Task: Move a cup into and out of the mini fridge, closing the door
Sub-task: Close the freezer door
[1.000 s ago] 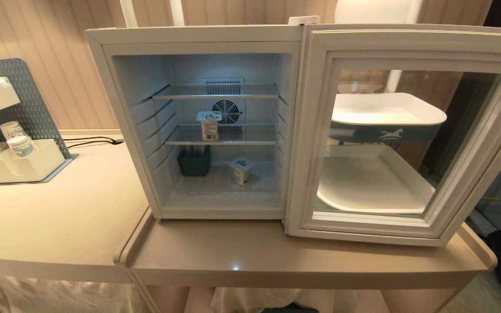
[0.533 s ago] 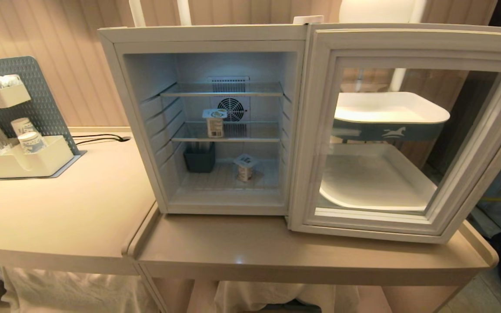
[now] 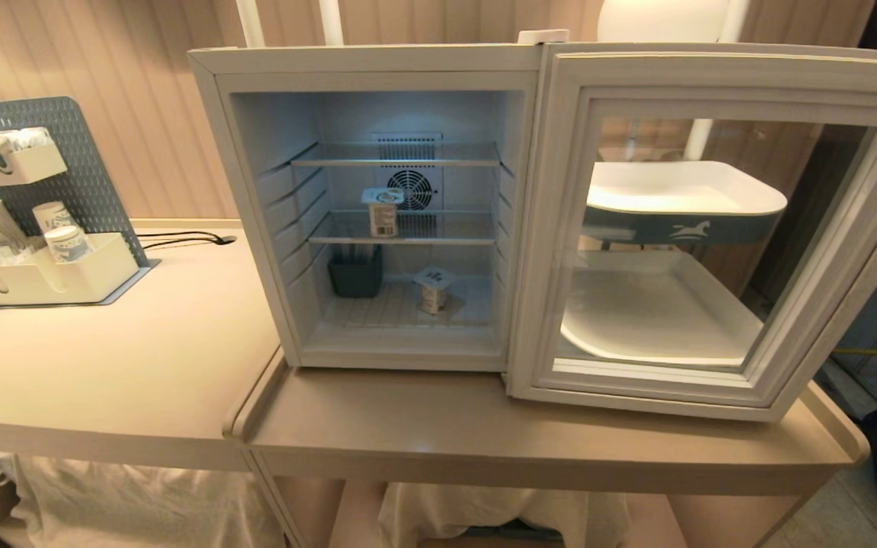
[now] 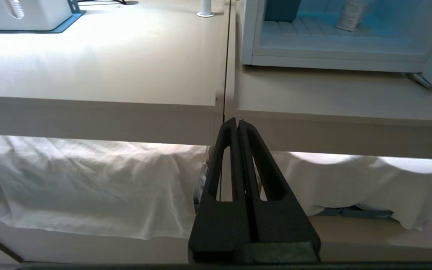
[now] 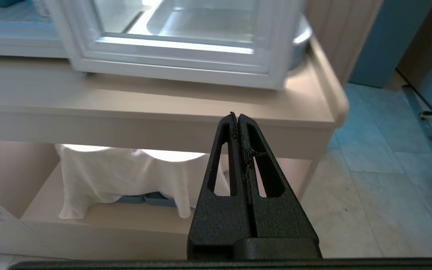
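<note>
The white mini fridge [image 3: 362, 59] stands on the beige table with its door [image 3: 553, 228] swung wide open to the right. Inside, one small white cup [image 3: 383, 213] with a foil lid sits on the middle wire shelf. Another such cup [image 3: 434, 289] stands on the fridge floor, beside a dark bin [image 3: 355, 275]. Neither arm shows in the head view. My left gripper [image 4: 237, 122] is shut and empty, held low in front of the table edge, below the fridge's open front [image 4: 313, 62]. My right gripper [image 5: 235, 115] is shut and empty too, low before the open door [image 5: 171, 73].
A white organiser [image 3: 50, 274] with paper cups stands on a grey pegboard base at the far left, a black cable [image 3: 180, 240] behind it. White trays [image 3: 674, 198] show through the door glass. The table has a raised seam [image 3: 256, 396], and white cloth [image 4: 88, 180] hangs beneath.
The whole head view has shifted: fridge and table slide to the right and look slightly smaller, so the camera has moved. Nothing on the table or in the fridge has moved.
</note>
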